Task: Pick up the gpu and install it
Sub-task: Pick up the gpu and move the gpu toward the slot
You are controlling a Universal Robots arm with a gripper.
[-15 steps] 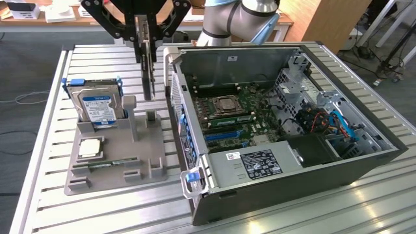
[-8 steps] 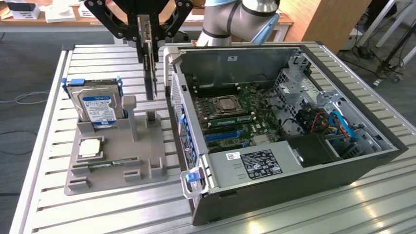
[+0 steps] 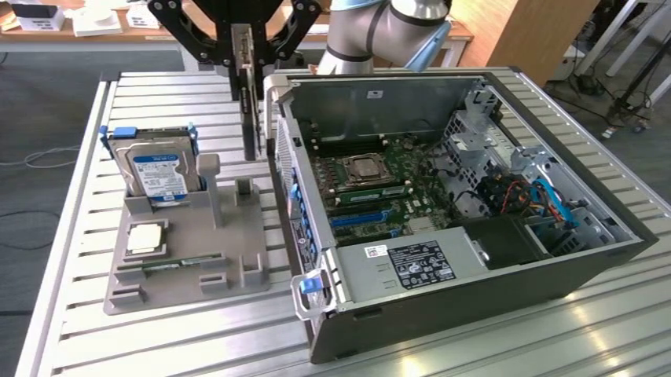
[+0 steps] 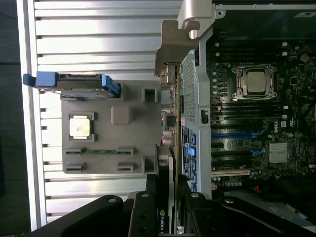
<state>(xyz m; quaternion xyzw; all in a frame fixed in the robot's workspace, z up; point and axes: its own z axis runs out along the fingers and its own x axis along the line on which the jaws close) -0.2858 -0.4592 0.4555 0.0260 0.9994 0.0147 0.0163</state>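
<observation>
The gpu point(image 3: 251, 118), a thin dark card with a silvery metal edge, hangs upright and edge-on above the table. It sits between the grey parts holder point(image 3: 225, 243) and the side wall of the open computer case point(image 3: 304, 181). My gripper point(image 3: 250, 55) is shut on the card's upper part, with black finger links on both sides. In the wrist view the gpu point(image 4: 169, 148) runs along the outside of the case wall, held by my gripper point(image 4: 167, 202). The motherboard's blue slots point(image 4: 229, 136) lie inside the case, away from the card.
On the holder stand a hard drive in a blue caddy point(image 3: 157, 169), a square processor point(image 3: 144, 238) and a small green RAM stick point(image 3: 173, 265). The case holds a processor socket point(image 3: 362, 169), a power supply point(image 3: 414, 263) and cables. The slatted metal table point(image 3: 157, 338) carries everything.
</observation>
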